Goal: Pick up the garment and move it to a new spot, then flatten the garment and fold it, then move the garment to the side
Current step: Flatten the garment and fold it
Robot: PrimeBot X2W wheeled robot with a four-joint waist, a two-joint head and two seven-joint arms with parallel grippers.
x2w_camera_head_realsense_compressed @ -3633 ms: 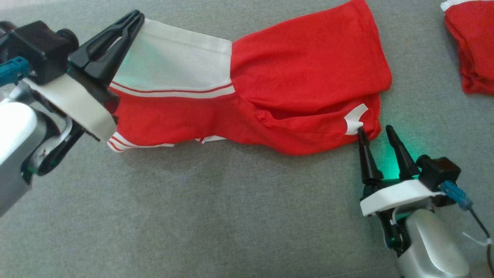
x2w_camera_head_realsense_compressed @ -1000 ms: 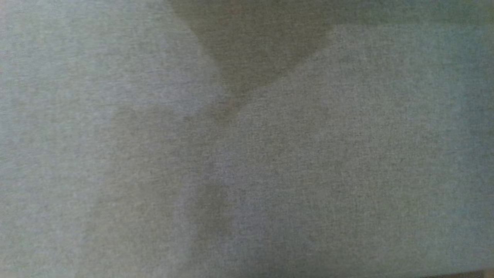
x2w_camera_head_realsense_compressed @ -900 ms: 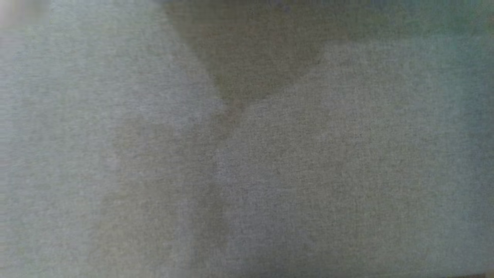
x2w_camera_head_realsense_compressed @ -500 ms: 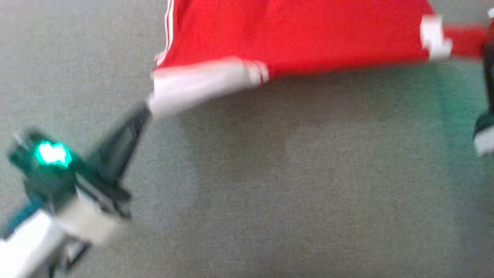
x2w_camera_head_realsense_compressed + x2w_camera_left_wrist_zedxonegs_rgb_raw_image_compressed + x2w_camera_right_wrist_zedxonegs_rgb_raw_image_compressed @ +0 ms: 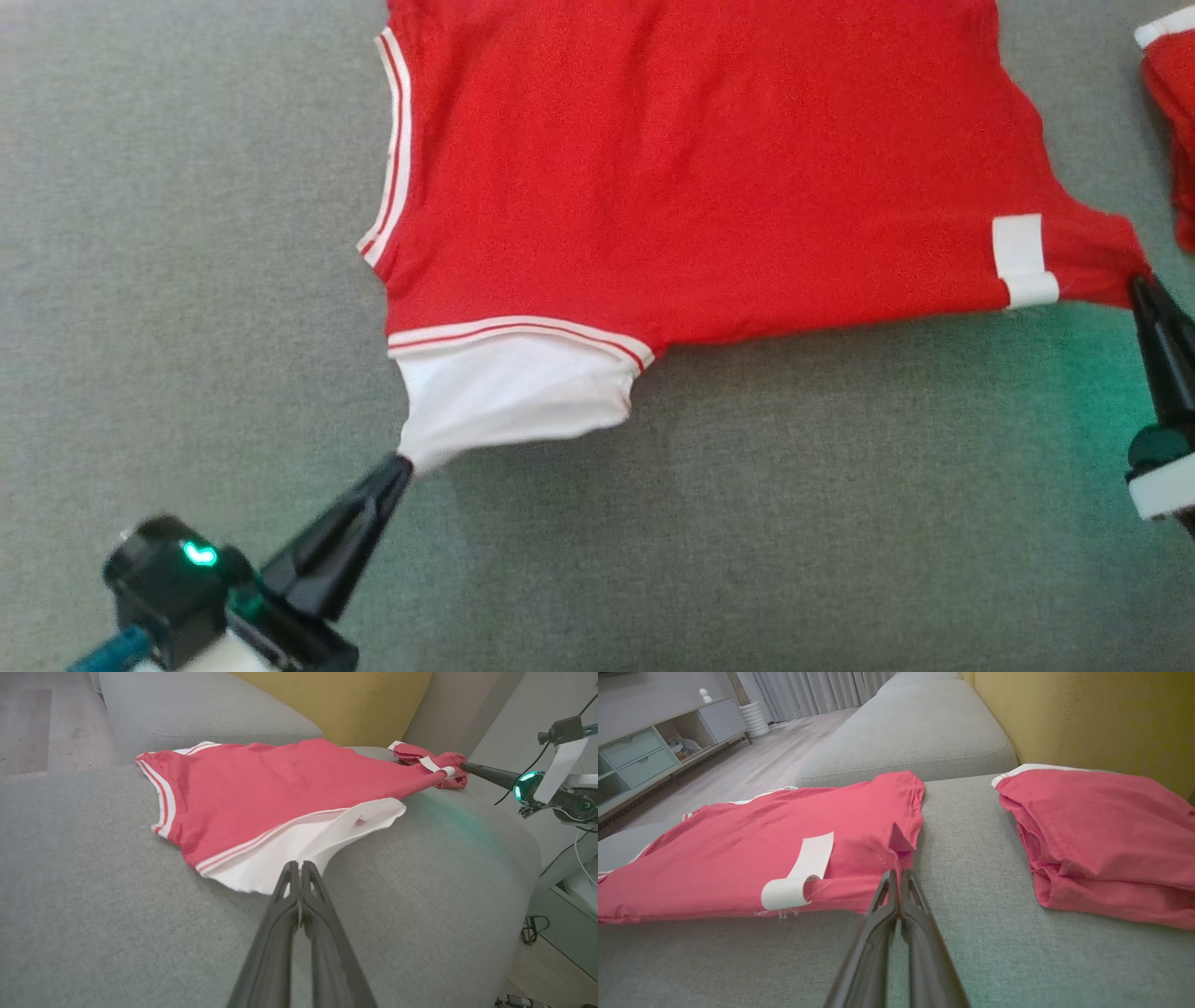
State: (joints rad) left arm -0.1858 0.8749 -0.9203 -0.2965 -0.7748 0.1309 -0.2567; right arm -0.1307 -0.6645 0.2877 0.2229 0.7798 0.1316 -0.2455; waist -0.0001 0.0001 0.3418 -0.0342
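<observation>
Since the view of 3.6 s ago, the right gripper [image 5: 1141,285] has gone from fingers spread beside the hem to fingers pinched together on a red corner. The garment [image 5: 672,168] has changed from a twisted, doubled-over band into a nearly open sheet. (The head camera swung in between, so positions in the picture cannot be compared directly.)

The left gripper [image 5: 400,467] is clamped on the tip of the white panel [image 5: 513,387], which is drawn out to a point toward it. In the left wrist view its two fingers meet on that same white edge [image 5: 280,877]. The right gripper holds the corner just past the white tab [image 5: 1019,247], and the near hem runs taut between the two holds. Beyond them the cloth lies on the grey sofa cushion [image 5: 653,541], with the far part reaching past the top of the head view. A folded red garment [image 5: 1172,121] sits apart on the right.

This cloth looks light, limp and thin. It will likely stretch and peak wherever it is pinched and sag between holds. Seamed corners and banded edges look like the safest places to grip, as mid-panel pinches would probably bunch it.
</observation>
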